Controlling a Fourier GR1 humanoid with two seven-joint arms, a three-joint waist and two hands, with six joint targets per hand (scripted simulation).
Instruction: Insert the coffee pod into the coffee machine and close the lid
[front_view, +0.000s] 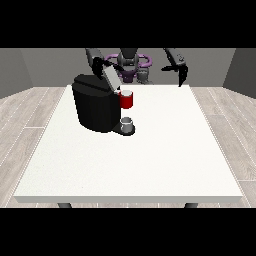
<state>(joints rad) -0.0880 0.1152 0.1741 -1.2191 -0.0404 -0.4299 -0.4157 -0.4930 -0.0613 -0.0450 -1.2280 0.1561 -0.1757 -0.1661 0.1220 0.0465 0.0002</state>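
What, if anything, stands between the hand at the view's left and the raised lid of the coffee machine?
Nothing visible: the hand at the view's left is already at the top of the raised lid of the coffee machine.

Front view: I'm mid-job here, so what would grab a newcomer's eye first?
The bulky black coffee machine on the white table's far left part dominates, its grey lid tilted up. The red cylindrical pod holder at its front stands out, with a small grey cup directly below. The hand at the view's left is at the lid; the hand at the view's right hangs above the table's far edge.
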